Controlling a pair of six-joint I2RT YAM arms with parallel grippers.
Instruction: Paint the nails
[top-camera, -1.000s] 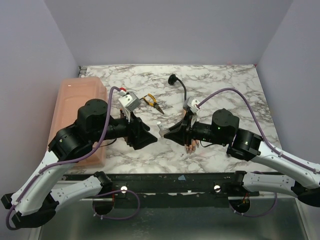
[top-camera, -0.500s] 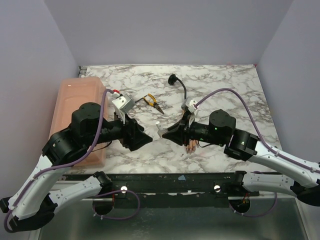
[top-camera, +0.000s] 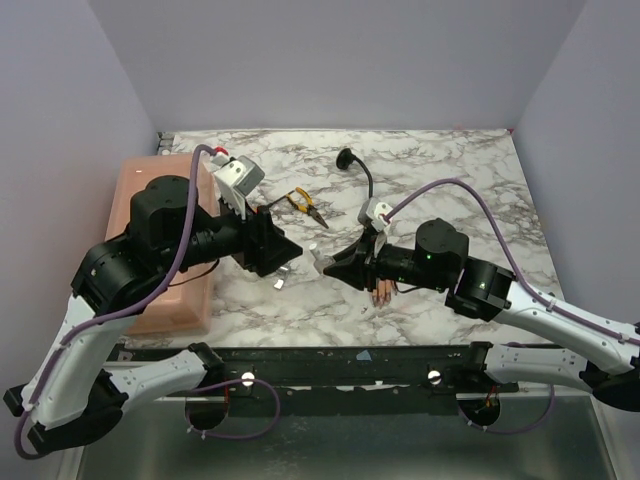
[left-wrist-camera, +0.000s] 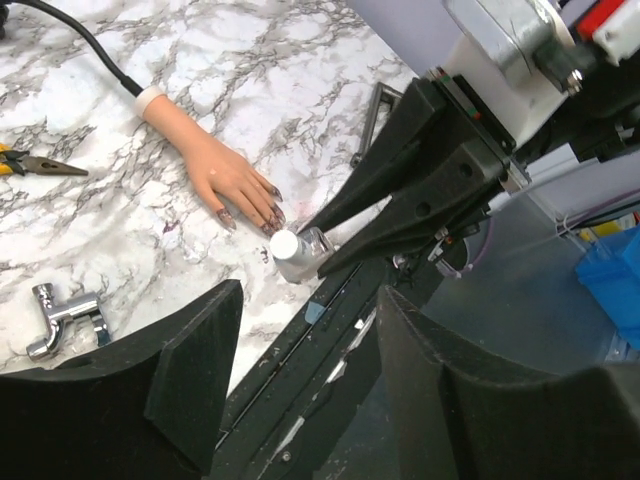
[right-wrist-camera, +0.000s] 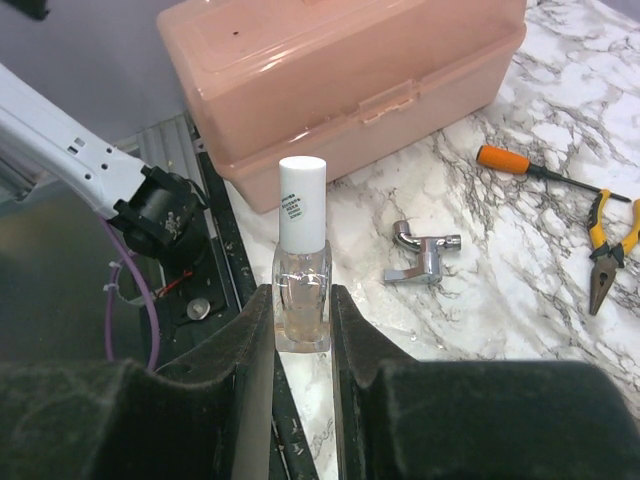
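Right claw (right-wrist-camera: 302, 312): pinched narrow on the flat glass sides of the polish bottle (right-wrist-camera: 302, 262), which it holds upright. The white cap (right-wrist-camera: 302, 200) stands free above the pads.

Left claw (left-wrist-camera: 310, 305): spread wide and empty, facing the bottle from near by.

The nails (left-wrist-camera: 270, 215) are small dark ovals at the fingertips of the mannequin hand (left-wrist-camera: 215, 175). The hand lies palm down on the marble worktop (left-wrist-camera: 250, 60), just under the right claw, with its fingers toward the near edge. From the left wrist view the nails look already coated; they are dark and glittery.

Handling, my judgement:
- The hand looks like light, rigid plastic and only a flexible arm holds it at the wrist, so on polished marble it could still shift under a sideways push. Brush strokes want to be light and run along the finger.
- The nails are convex and glossy, so there is little margin for the brush.
- The bottle is smooth, square-bodied glass, slippery and breakable. The flat-side grip is the right one.
- The cap is a plain matte cylinder. I'd take it around its middle with the left claw to unscrew it.

Also on the worktop: a translucent pink box (right-wrist-camera: 340, 70) with a moulded latch, a chrome fitting (right-wrist-camera: 425, 255) and yellow-handled pliers (right-wrist-camera: 605, 250).
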